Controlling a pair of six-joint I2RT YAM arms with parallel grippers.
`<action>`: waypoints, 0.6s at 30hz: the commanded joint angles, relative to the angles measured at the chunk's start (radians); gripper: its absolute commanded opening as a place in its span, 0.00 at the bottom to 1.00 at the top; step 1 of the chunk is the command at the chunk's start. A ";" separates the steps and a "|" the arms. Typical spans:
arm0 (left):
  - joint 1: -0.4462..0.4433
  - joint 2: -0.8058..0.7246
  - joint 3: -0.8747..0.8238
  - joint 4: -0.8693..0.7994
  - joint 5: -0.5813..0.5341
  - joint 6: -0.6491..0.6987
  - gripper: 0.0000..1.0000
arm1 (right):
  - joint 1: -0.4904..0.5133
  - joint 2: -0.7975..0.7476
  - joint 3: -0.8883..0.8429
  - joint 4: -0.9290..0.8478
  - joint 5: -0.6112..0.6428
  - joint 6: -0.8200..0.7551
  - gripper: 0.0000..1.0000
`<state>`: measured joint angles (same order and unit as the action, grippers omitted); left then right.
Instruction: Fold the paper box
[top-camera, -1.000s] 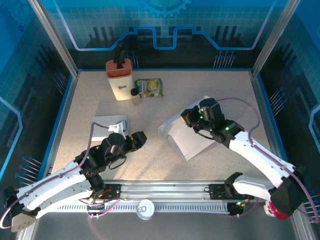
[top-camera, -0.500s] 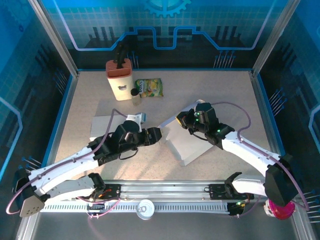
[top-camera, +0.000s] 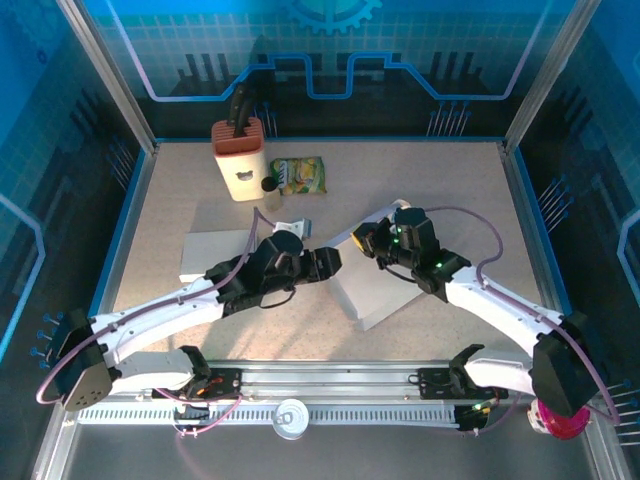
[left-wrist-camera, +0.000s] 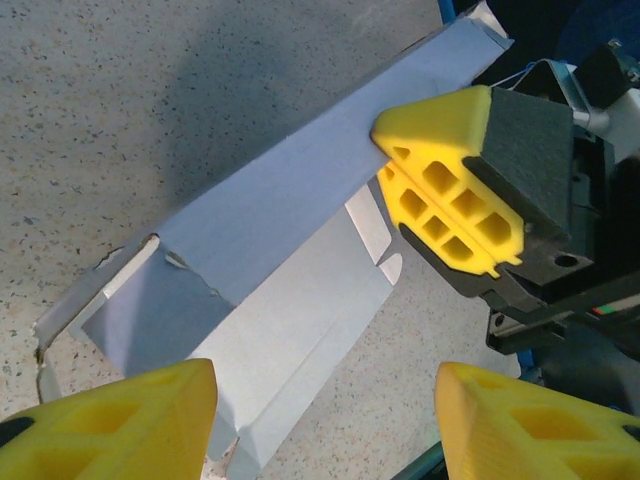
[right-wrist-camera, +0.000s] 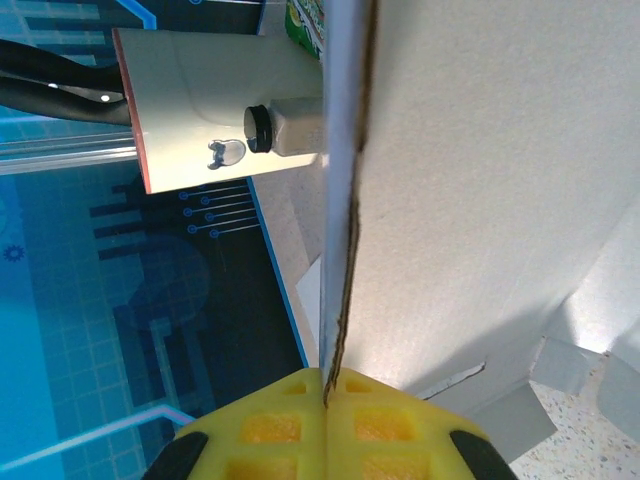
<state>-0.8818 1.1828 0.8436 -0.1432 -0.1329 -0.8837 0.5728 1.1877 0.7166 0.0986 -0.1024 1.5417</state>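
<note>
White flat-packed cardboard paper box (top-camera: 385, 290) lies on the speckled beige bench (top-camera: 450, 190), down-right of the white knife block with terracotta top (top-camera: 238, 165) and well apart from it. The box is not yet formed. 1 broad panel rests flat on the bench, and 1 long narrow panel along its block-facing edge is lifted and tilted up.

In the left wrist view the paper box (left-wrist-camera: 270, 210) shows the raised strip as pale grey-white with a crease along its base. There are small end tabs, a rounded tuck flap on the flat panel, and a ragged corner flap at the near end. In the right wrist view the box (right-wrist-camera: 480, 200) is seen edge-on, with a brown raw cardboard edge, 1 slit cut low down and small flaps beside it.

Right tool (top-camera: 360, 243), on the box side nearest the block, has its yellow fingers pinched together on the raised strip. The same grip shows at (left-wrist-camera: 390, 160) and (right-wrist-camera: 325, 400).

Left tool (top-camera: 333, 262) sits just beside the right tool on the block side of the box. Its jaws stand wide and hold nothing, and the 2 yellow fingertips (left-wrist-camera: 130, 420) straddle the box end. I cannot tell if they touch it.

Small clear bottle with black cap (top-camera: 270, 192) is just beside the block, also seen at (right-wrist-camera: 285, 130) next to the block (right-wrist-camera: 210, 100). Green snack packet (top-camera: 298, 176) lies right of the block. Flat grey sheet (top-camera: 212, 248) lies below the block, partly under the left arm.
</note>
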 joint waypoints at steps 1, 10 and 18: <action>-0.002 0.013 0.030 0.029 -0.003 0.015 0.59 | -0.005 -0.045 -0.021 0.039 -0.011 0.024 0.00; 0.000 0.063 0.082 0.111 0.070 0.051 0.57 | 0.003 -0.114 -0.047 0.032 0.007 0.064 0.00; 0.017 -0.151 0.015 0.070 0.021 0.060 0.60 | -0.060 -0.181 -0.081 0.025 0.007 0.165 0.00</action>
<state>-0.8787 1.1404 0.8730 -0.0765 -0.0994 -0.8543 0.5468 1.0496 0.6552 0.1093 -0.0906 1.6482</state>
